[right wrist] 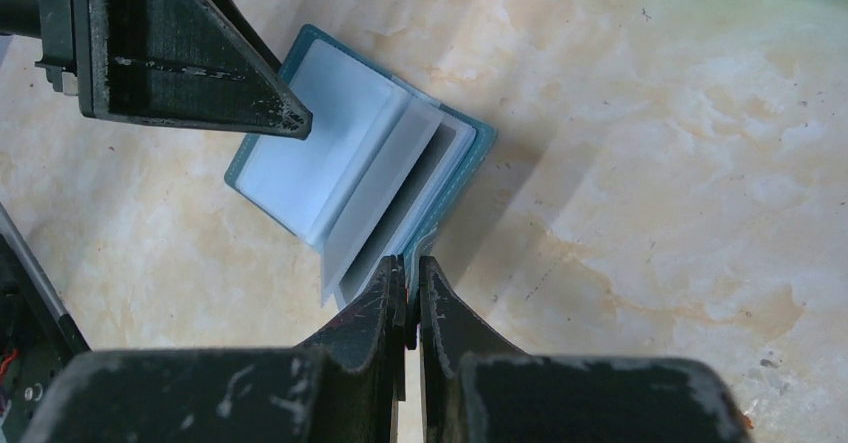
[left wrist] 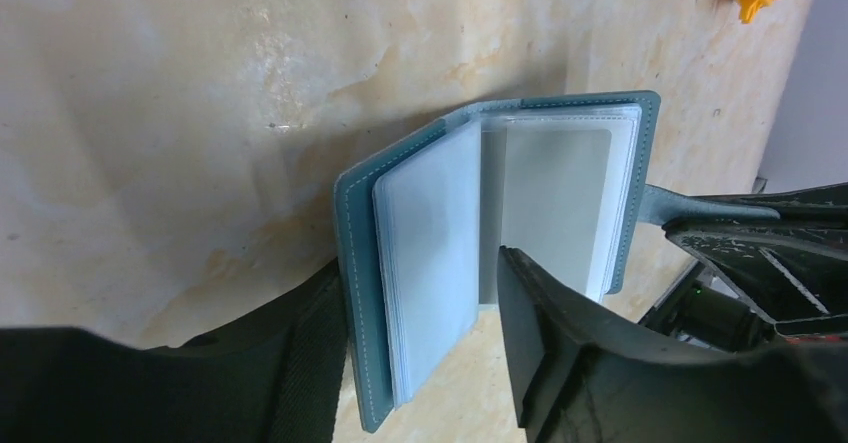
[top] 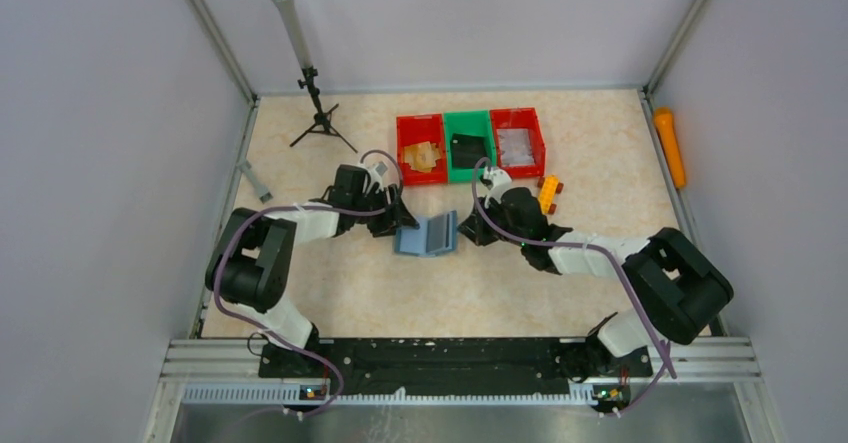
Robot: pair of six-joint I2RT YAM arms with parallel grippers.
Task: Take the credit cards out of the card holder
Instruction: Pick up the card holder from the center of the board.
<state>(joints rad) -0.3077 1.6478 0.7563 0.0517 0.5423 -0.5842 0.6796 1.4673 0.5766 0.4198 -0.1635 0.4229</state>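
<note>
beige table point(top: 400, 298), one open card holder point(top: 426, 235), three bins point(top: 468, 116) behind

The left arm point(top: 300, 221) and right arm point(top: 590, 253) are built of white links and bulky black joints; grey-purple cables point(top: 226, 238) are looped along them. The wedge-shaped black fingers point(right wrist: 455, 333) are marked by pale scuffs.

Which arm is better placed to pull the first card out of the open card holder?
Right. The right tool is shut on the edge of the card holder, holding it open. The left tool is open astride one half of the holder, so it looks ready to take over the hold.
</note>
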